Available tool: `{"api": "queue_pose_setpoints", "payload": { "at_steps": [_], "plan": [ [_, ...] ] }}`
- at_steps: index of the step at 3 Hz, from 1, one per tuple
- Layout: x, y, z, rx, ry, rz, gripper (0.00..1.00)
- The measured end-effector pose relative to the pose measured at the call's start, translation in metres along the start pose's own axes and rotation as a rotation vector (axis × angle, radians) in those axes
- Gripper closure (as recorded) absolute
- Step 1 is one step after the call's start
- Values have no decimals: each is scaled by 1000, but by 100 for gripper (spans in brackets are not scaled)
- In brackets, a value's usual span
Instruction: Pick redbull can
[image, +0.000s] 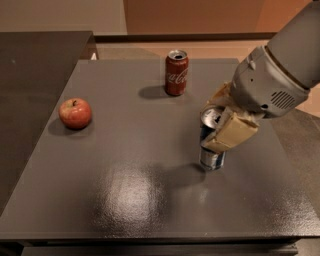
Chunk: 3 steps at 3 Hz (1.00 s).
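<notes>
**Grasp is made, the lift remains**

You see the gripper (214, 127) at the right part of the table (125, 200). Its two fingers are closed from both sides on the upper half of the redbull can (212, 159). The can is upright, well apart from the cola can (176, 72) and the apple (75, 113). I judge the grip is done. Whether the base is off the table, I cannot tell. A clear lift remains for you.

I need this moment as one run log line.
step: grasp | claw: over table right side, shut on redbull can | elsewhere: Coca-Cola can, apple
</notes>
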<state>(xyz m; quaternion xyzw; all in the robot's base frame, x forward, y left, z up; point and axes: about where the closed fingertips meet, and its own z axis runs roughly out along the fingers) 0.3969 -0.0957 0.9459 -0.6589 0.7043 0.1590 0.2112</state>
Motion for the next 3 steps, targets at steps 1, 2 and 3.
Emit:
{"api": "queue_pose_setpoints", "payload": {
  "at_steps": [1,2,3],
  "plan": [
    [-12,-15,-17,9,-1,18,100],
    [-30,-38,-45,25,-50,57,100],
    [-30,-38,-45,25,-50,57,100]
  ]
}}
